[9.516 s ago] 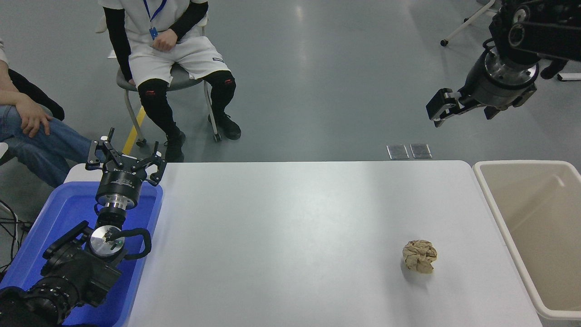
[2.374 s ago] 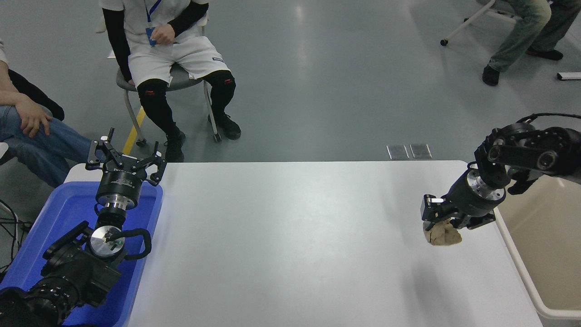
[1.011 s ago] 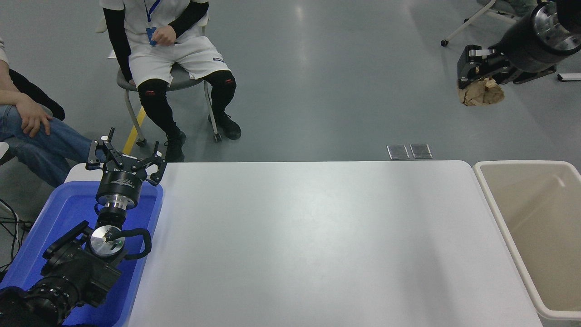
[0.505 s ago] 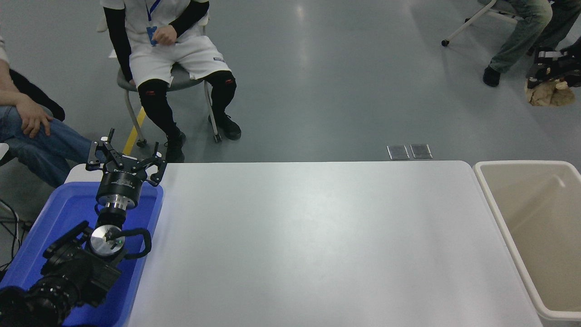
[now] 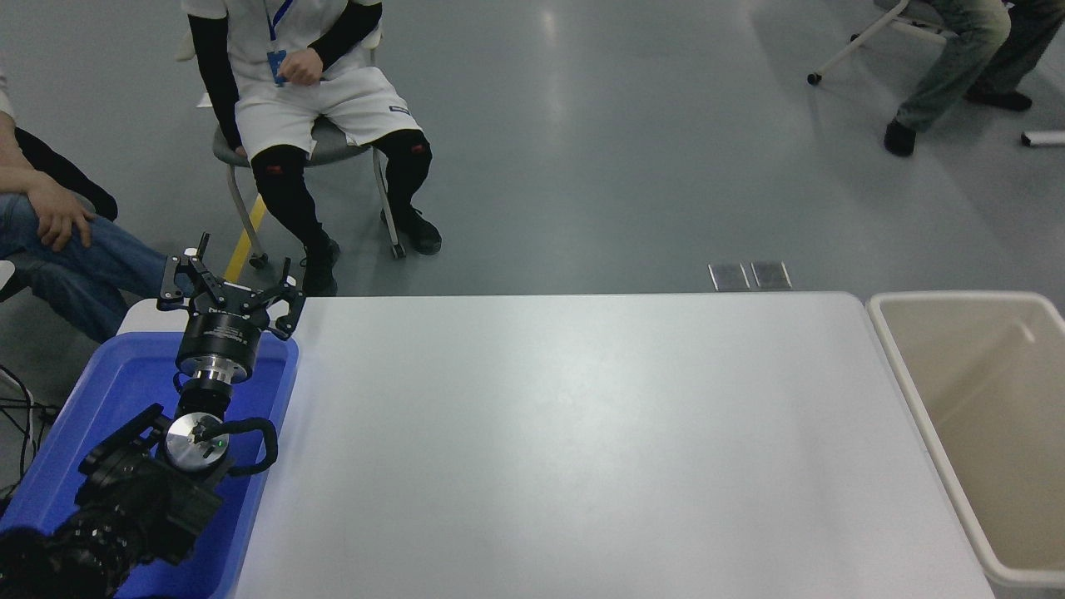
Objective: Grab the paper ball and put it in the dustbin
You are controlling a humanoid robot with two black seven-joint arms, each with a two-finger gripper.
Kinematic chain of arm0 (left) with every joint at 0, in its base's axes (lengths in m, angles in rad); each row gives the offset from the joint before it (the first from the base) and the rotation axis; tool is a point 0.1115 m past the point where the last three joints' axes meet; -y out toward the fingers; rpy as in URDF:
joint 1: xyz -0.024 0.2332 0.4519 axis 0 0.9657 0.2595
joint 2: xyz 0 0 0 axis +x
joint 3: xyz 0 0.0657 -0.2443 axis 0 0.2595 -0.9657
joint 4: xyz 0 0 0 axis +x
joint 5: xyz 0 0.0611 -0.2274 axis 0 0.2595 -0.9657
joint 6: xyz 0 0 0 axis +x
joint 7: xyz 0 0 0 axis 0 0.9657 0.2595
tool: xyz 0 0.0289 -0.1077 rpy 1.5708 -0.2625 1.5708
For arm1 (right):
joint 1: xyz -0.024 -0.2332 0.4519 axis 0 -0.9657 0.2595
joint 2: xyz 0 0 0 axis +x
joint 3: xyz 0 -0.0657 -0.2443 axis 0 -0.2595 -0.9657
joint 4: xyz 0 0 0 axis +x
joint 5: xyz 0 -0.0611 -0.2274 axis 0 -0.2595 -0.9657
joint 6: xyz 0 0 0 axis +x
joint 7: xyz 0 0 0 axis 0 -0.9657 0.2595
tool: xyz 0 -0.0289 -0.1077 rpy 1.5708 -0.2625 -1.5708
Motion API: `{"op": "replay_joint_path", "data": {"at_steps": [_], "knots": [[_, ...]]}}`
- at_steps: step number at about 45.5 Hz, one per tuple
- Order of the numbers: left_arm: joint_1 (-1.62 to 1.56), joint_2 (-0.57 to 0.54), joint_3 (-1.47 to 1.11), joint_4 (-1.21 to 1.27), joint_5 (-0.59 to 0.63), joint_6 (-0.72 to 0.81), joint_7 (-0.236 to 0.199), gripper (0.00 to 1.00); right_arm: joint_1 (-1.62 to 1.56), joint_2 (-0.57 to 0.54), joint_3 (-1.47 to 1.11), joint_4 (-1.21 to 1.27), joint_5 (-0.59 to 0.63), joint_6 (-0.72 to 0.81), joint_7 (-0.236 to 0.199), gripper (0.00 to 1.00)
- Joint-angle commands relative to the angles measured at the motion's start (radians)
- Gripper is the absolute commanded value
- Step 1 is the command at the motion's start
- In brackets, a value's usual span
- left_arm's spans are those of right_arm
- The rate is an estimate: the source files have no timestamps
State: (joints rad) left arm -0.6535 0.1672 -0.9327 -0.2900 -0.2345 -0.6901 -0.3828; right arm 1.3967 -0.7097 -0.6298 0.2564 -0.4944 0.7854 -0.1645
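Observation:
The paper ball is out of view, and so are my right arm and its gripper. The beige dustbin (image 5: 905, 378) with its thick off-white rim stands against the table's right end, and nothing shows in the part of its inside that I see. My left gripper (image 5: 229, 287) is parked at the lower left above the blue tray, its fingers spread open and empty.
A bright blue tray (image 5: 91, 416) lies at the table's left end under my left arm. One person (image 5: 291, 83) sits on a chair beyond the table's far left. Another person's arm and leg (image 5: 50, 225) show at the left edge. A third person's legs (image 5: 948, 58) show at the top right.
My right gripper, shut on the paper ball, swung further right and left the picture at the right edge. The left arm has not moved.

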Motion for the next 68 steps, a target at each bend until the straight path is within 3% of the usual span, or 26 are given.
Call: {"op": "replay_joint_path", "data": {"at_steps": [1, 4, 14, 21, 31, 40, 68], "knots": [[0.000, 0.000, 0.000, 0.002, 0.000, 0.001, 0.001, 0.99, -0.225, -0.002, 0.169, -0.080, 0.007, 0.000, 0.000, 0.00], [0.000, 0.000, 0.000, 0.000, 0.000, 0.001, -0.001, 0.99, -0.268, -0.004, 0.202, -0.082, 0.008, -0.009, 0.000, 0.00], [0.000, 0.000, 0.000, 0.000, 0.000, 0.001, -0.001, 0.99, -0.444, 0.016, 0.309, -0.080, 0.095, -0.352, 0.002, 0.00], [0.000, 0.000, -0.002, 0.000, 0.000, 0.001, -0.001, 0.99, -0.538, 0.091, 0.351, -0.082, 0.139, -0.639, 0.008, 0.00], [0.000, 0.000, -0.002, 0.000, 0.000, 0.001, -0.001, 0.99, -0.613, 0.185, 0.407, -0.091, 0.146, -0.854, 0.013, 0.00], [0.000, 0.000, -0.002, 0.000, 0.000, 0.001, -0.001, 0.99, -0.647, 0.256, 0.412, -0.141, 0.171, -0.905, 0.014, 0.00], [0.000, 0.000, -0.002, 0.000, 0.000, 0.001, -0.001, 0.99, -0.674, 0.257, 0.401, -0.146, 0.194, -0.905, 0.014, 0.00]]}}
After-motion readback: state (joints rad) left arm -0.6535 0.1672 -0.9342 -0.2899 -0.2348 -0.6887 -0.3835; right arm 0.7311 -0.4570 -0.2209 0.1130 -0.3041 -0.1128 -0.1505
